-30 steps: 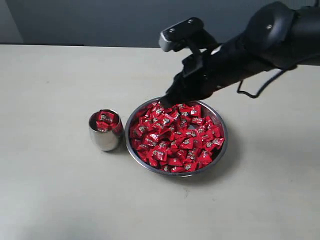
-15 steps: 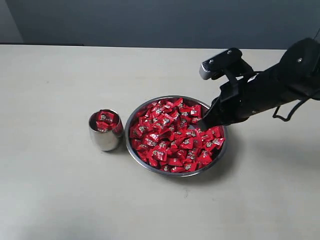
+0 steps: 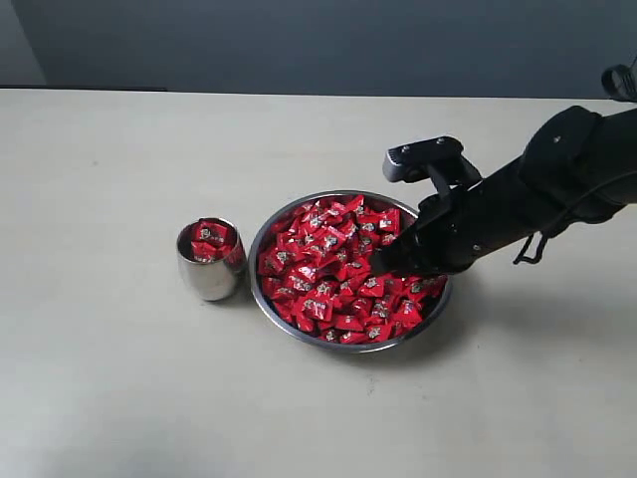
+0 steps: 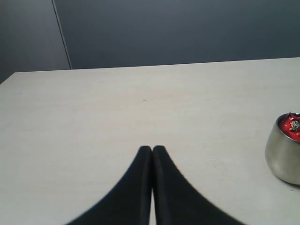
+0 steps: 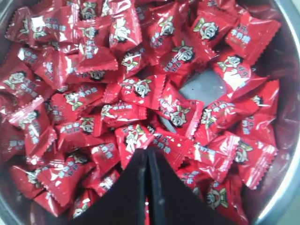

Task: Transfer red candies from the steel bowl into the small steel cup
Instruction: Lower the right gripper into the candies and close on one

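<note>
Holds the black right gripper [image 5: 146,151] fully closed, nothing visibly pinched, tips just above shiny red-wrapped candies [image 3: 328,269] in the wide steel bowl [image 3: 348,348], beside the small rounded steel cup [image 3: 209,277].

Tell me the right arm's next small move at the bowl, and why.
Probably open the right gripper slightly, just above the pile. Its jaws are shut with nothing between them, tips at the red candies in the steel bowl, so it cannot take one for the small steel cup as it is.
</note>
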Tool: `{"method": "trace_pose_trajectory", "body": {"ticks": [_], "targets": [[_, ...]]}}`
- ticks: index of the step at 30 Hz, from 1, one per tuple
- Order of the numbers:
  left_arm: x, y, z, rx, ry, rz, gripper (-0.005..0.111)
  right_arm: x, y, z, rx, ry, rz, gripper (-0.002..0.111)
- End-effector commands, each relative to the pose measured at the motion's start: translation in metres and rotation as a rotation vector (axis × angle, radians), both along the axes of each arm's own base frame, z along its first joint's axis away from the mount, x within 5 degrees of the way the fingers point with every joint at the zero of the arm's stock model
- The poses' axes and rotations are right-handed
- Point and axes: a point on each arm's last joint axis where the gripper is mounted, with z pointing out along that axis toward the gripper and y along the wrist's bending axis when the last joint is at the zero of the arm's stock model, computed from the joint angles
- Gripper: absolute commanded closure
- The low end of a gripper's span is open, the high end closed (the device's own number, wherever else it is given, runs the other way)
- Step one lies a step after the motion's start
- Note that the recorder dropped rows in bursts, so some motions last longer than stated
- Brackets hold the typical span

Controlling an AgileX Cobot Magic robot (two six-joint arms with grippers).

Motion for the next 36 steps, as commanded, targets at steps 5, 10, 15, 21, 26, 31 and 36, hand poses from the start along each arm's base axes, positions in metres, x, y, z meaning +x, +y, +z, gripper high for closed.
{"method": "trace_pose_trajectory", "body": {"ticks": [5, 10, 15, 21, 26, 31, 36], "targets": [[0.000, 0.000, -0.001, -0.004, -0.003, 0.001, 0.106, -0.003, 0.003, 0.001, 0.054, 0.059, -0.043, 0.074], [0.000, 0.000, -0.001, -0.004, -0.003, 0.001, 0.106, -0.001, 0.003, 0.001, 0.062, 0.063, -0.097, 0.072], [0.000, 0.000, -0.001, -0.004, -0.003, 0.001, 0.106, -0.001, 0.004, 0.001, 0.078, 0.075, -0.121, 0.080], [0.000, 0.000, -0.001, -0.004, -0.003, 0.001, 0.106, 0.000, 0.004, -0.010, 0.062, 0.106, -0.132, 0.080], [0.000, 0.000, -0.001, -0.004, -0.003, 0.001, 0.106, 0.003, 0.005, -0.025, 0.053, 0.139, -0.165, 0.080], [0.000, 0.000, -0.001, -0.004, -0.003, 0.001, 0.106, 0.004, 0.006, -0.026, 0.060, 0.137, -0.174, 0.080], [0.000, 0.000, -0.001, -0.004, -0.003, 0.001, 0.106, 0.006, 0.008, -0.026, 0.067, 0.145, -0.168, 0.080]]}}
